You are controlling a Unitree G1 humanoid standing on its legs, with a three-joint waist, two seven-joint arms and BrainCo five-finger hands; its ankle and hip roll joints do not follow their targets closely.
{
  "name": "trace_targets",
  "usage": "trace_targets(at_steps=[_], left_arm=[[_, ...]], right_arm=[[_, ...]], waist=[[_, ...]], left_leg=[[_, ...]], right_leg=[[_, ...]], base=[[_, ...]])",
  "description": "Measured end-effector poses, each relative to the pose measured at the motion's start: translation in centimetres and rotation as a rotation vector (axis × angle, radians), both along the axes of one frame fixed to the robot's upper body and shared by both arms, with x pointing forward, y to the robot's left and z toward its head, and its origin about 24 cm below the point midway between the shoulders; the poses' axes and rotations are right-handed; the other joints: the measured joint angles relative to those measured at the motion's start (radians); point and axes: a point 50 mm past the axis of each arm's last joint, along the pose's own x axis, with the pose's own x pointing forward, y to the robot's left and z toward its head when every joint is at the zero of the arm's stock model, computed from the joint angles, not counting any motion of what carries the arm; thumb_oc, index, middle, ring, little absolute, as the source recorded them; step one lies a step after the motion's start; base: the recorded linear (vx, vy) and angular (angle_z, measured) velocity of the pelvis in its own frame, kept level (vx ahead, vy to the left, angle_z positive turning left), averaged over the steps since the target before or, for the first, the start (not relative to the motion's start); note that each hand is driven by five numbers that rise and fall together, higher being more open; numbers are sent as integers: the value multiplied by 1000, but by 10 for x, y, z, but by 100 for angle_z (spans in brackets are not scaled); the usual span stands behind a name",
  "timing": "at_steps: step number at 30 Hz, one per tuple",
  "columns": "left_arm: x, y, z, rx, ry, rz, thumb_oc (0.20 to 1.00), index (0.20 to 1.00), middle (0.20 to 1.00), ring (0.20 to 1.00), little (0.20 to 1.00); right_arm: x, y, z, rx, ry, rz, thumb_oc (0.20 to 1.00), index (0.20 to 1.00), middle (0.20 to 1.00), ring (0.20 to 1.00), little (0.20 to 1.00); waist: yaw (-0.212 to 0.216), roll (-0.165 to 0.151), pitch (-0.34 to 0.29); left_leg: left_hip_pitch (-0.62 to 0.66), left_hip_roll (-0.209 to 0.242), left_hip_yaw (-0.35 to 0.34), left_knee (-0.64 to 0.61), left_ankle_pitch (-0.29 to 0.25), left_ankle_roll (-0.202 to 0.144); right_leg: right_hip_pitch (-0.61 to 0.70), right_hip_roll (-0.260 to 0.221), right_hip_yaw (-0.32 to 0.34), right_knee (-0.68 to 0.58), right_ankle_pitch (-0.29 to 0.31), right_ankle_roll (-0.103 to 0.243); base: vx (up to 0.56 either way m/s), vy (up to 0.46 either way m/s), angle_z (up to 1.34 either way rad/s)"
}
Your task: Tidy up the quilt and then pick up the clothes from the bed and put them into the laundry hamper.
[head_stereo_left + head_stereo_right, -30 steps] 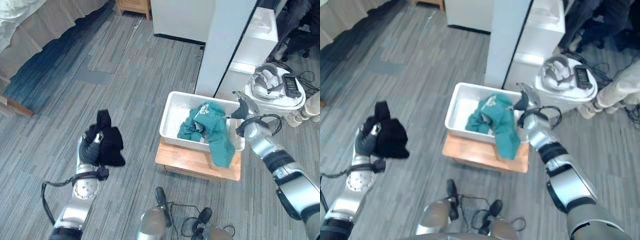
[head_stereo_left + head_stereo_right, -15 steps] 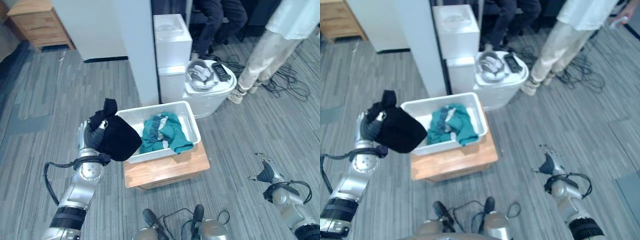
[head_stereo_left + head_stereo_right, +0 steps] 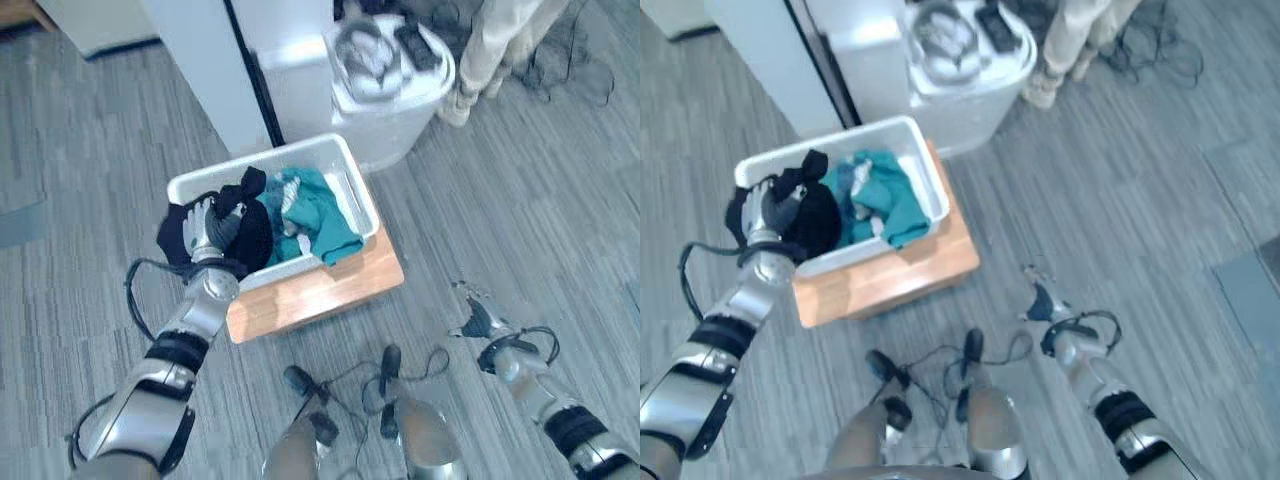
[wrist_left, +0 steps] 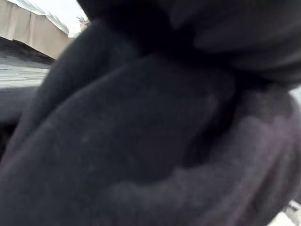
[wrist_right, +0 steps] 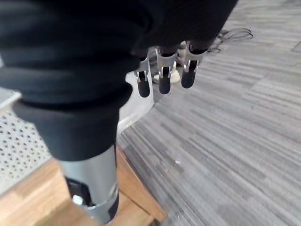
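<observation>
My left hand [image 3: 207, 228] clamps the black garment [image 3: 250, 235] over the white hamper [image 3: 352, 185]; my right hand [image 3: 478, 318] hangs, fingers apart.

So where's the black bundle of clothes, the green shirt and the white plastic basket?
Black bundle of clothes [image 3: 250, 232], left eye view, on the bulge beside the left hand's fingers.
Green shirt [image 3: 318, 215], left eye view, on its middle folds.
White plastic basket [image 3: 925, 170], right eye view, on its right wall.

We see a black garment [image 3: 252, 232] and teal clothes [image 3: 312, 215] in a white hamper [image 3: 357, 190], above a grey striped floor [image 3: 520, 180].
</observation>
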Motion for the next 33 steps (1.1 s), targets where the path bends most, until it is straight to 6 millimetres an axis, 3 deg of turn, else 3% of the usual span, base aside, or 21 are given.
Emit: trace_targets(at_steps=[4, 7, 10, 14, 17, 20, 22, 25, 26, 28, 29, 31, 32, 33], left_arm=[[5, 6, -5, -16, 62, 53, 1000, 1000, 1000, 1000, 1000], [7, 3, -5, -34, 66, 52, 1000, 1000, 1000, 1000, 1000], [7, -10, -9, -171, 42, 22, 1000, 1000, 1000, 1000, 1000], [-12, -20, -13, -300, -51, -43, 1000, 1000, 1000, 1000, 1000], [-28, -2, -14, -374, -104, 1, 1000, 1000, 1000, 1000, 1000], [-64, 26, -57, -478, -14, 140, 1000, 1000, 1000, 1000, 1000], [-82, 39, -75, -498, 40, 195, 1000, 1000, 1000, 1000, 1000], [-134, 58, -134, -671, 196, 398, 1000, 1000, 1000, 1000, 1000], [-162, 61, -162, -678, 319, 468, 1000, 1000, 1000, 1000, 1000], [-201, 68, -195, -681, 480, 584, 1000, 1000, 1000, 1000, 1000], [-257, 54, -233, -738, 702, 744, 1000, 1000, 1000, 1000, 1000], [-314, 38, -257, -825, 848, 926, 1000, 1000, 1000, 1000, 1000], [-356, 19, -268, -856, 993, 1013, 1000, 1000, 1000, 1000, 1000], [-370, 13, -270, -867, 1047, 1040, 1000, 1000, 1000, 1000, 1000]], right_arm=[[2, 10, -7, 4, 25, 9, 1000, 1000, 1000, 1000, 1000], [-5, 10, -15, 16, 64, 3, 1000, 1000, 1000, 1000, 1000], [-16, 5, -26, 29, 115, -20, 1000, 1000, 1000, 1000, 1000], [-28, -12, -37, 26, 168, -91, 1000, 1000, 1000, 1000, 1000], [-32, -19, -44, 26, 214, -120, 1000, 1000, 1000, 1000, 1000], [-75, -41, -83, 6, 416, -237, 1000, 1000, 1000, 1000, 1000], [-92, -47, -94, 9, 481, -283, 1000, 1000, 1000, 1000, 1000], [-119, -50, -116, 49, 613, -386, 1000, 1000, 1000, 1000, 1000], [-125, -45, -122, 78, 643, -400, 1000, 1000, 1000, 1000, 1000], [-125, -36, -127, 119, 668, -416, 1000, 1000, 1000, 1000, 1000], [-130, -28, -134, 170, 706, -443, 1000, 1000, 1000, 1000, 1000], [-139, -24, -142, 232, 753, -522, 1000, 1000, 1000, 1000, 1000], [-154, -19, -151, 259, 821, -562, 1000, 1000, 1000, 1000, 1000], [-160, -16, -154, 267, 849, -573, 1000, 1000, 1000, 1000, 1000]], waist=[[-19, -1, 62], [-18, -1, 67], [-13, 2, 69], [19, 25, 48], [45, 26, 47], [88, 34, -77], [109, 33, -130], [124, 24, -211], [145, 10, -228], [146, -6, -240], [148, -8, -246], [142, -12, -256], [168, -21, -266], [179, -32, -269]], left_leg=[[-5, -2, 14, 0, 3, 10], [5, 0, 8, 2, 3, 10], [76, 0, -34, 0, 2, 12], [168, 8, -77, -1, -49, 1], [216, 0, -91, 1, -56, 0], [268, 1, -127, -1, -78, -6], [278, -3, -146, 0, -82, -3], [319, -6, -158, 0, -94, 0], [308, -17, -169, -1, -104, -7], [305, -27, -166, -1, -103, -11], [304, -28, -165, -1, -101, -12], [312, -29, -158, -1, -102, -14], [303, -35, -158, -1, -103, -13], [302, -39, -158, -1, -103, -10]], right_leg=[[-13, -1, 11, 5, 12, 1], [1, 1, 9, 6, 12, 1], [87, -1, -4, 6, 12, 0], [191, 8, -24, 5, 10, -1], [247, 1, -45, 6, 9, -2], [317, 4, -65, 5, 8, -2], [339, 1, -75, 5, 8, -1], [380, -2, -78, 4, 4, 4], [381, -13, -71, 0, -13, 27], [378, -23, -66, 0, -27, 42], [380, -25, -66, 1, -28, 41], [382, -25, -63, 0, -32, 38], [379, -32, -63, 0, -48, 28], [377, -36, -63, 0, -60, 29]], base=[[10, -27, -9], [63, -59, 4], [111, -45, 18], [169, -11, 17], [110, 7, 22], [88, 11, 34], [44, 26, 23], [4, 36, 16], [6, 42, 6], [18, 42, -2], [22, 69, -5], [20, 59, -5], [9, 32, 3], [17, 33, 15]])
